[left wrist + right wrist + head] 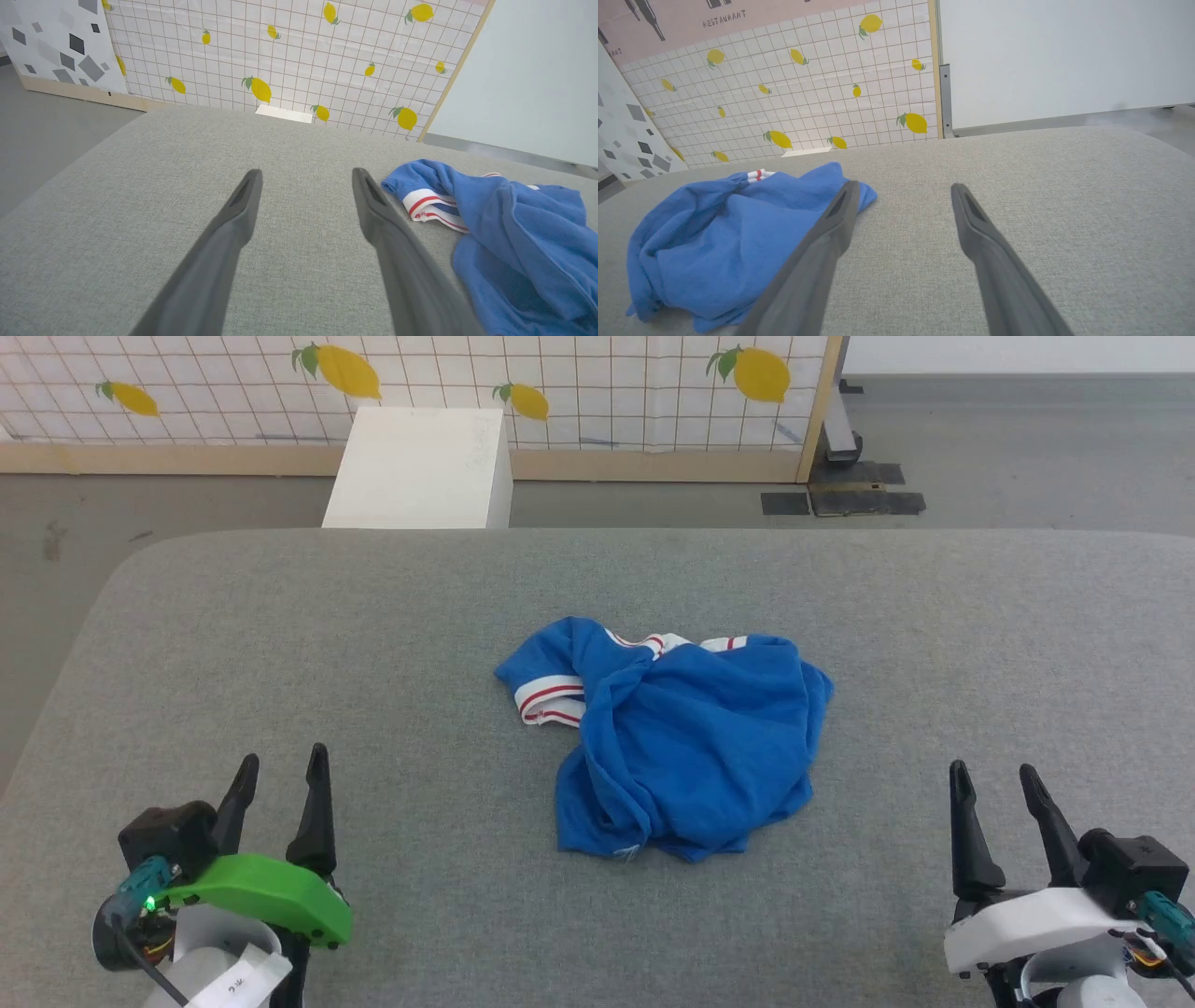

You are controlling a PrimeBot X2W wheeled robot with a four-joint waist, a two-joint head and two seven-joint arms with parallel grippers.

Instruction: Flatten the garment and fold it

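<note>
On the grey cloth-covered table (308, 635) I see the garment (681, 747) lying crumpled near the middle, blue, with red-striped white trim showing at its far and left edges. My left gripper (283, 756) and right gripper (992, 769) sit near the front edge, well apart from it, fingers spread wide and holding nothing. From the right wrist I read "RESTAURANT" on a pink poster (738, 18) above the lemon-print panel (808, 107). The white tag (245, 980) on my left arm is illegible.
</note>
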